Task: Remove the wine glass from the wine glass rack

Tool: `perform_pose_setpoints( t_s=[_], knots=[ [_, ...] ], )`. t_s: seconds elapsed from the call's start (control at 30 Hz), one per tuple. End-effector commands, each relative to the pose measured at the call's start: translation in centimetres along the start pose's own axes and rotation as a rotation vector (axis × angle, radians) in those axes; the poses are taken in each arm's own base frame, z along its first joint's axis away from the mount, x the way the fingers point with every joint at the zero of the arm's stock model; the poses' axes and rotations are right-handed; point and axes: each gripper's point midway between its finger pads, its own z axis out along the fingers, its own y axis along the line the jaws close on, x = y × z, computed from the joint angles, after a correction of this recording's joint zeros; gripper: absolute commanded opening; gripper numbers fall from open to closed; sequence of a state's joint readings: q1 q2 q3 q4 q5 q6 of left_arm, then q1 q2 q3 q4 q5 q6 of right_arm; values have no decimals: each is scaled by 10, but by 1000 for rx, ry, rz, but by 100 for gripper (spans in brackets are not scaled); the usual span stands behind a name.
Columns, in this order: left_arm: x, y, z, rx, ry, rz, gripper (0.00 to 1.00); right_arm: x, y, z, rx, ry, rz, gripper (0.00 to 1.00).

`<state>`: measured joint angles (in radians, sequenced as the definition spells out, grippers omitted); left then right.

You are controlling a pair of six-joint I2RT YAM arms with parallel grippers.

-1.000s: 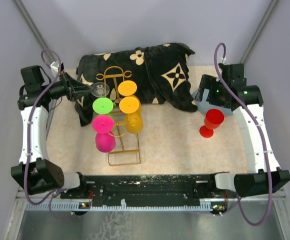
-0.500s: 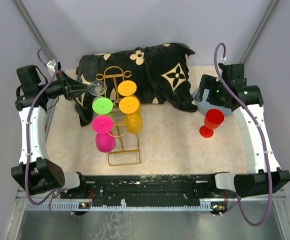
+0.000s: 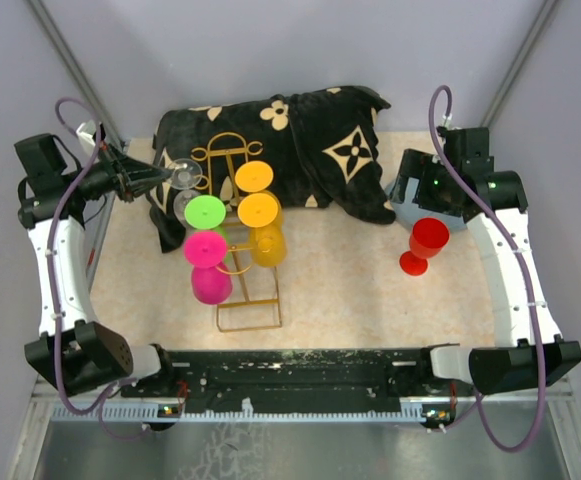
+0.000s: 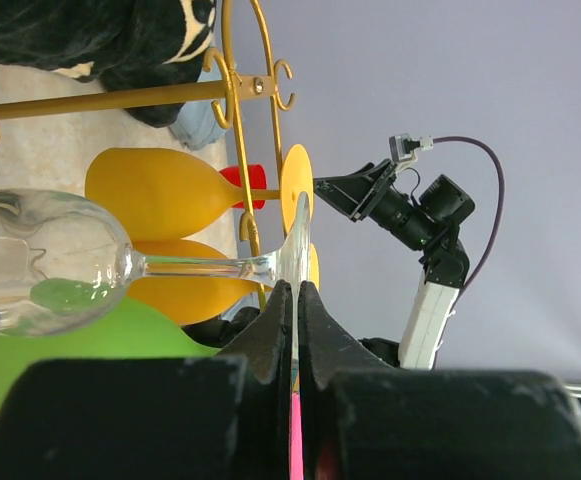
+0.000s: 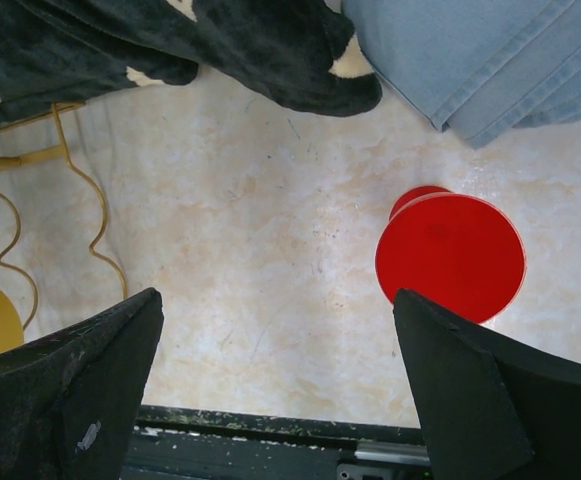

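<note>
Left fingers (image 4: 270,335) pinch shut on the foot rim of the clear wine glass (image 4: 50,260), held upside down at ten o'clock of the gold wine glass rack (image 4: 232,90); we judge it light, slick, brittle. Our right fingers (image 5: 80,390) gape empty.

Gold rack (image 4: 120,99), clear wine glass (image 4: 40,262), black floral cloth (image 3: 310,150).

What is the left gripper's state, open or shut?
Shut: in the left wrist view the left gripper pinches the foot of the clear wine glass between its fingers.
</note>
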<state>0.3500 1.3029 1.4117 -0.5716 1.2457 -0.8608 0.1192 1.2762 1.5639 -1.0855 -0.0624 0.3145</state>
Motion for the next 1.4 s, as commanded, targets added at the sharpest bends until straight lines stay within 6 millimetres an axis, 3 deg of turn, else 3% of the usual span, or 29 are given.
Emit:
perform_pose_setpoints(
  t_s=[0.0,0.13,0.5,0.63,0.7,1.0,1.17,1.37],
  knots=[
    [4,-14,-9,36,-5,51,0,-11,4,-3,-27,-46,-14,98],
    [-17,-20,-12,50,-45,80,0,-9,5,-2,-33,-42,-12,98],
    [-99,-83,-13,162,-129,455,0,-14,10,0,-54,-44,-16,98],
    [-116,-112,-12,226,-138,662,0,-16,13,1,-68,-46,-16,98],
    [-112,-126,-10,256,-120,815,0,-18,16,1,-82,-46,-11,98],
    [-78,-143,13,323,-61,1417,0,-38,29,-1,-126,-67,-13,98],
    [-69,-146,33,337,-83,1630,0,-69,46,-8,-178,-108,-19,98],
    [-63,-151,62,310,-130,1897,0,-112,83,-20,-319,-156,9,98]
  ],
)
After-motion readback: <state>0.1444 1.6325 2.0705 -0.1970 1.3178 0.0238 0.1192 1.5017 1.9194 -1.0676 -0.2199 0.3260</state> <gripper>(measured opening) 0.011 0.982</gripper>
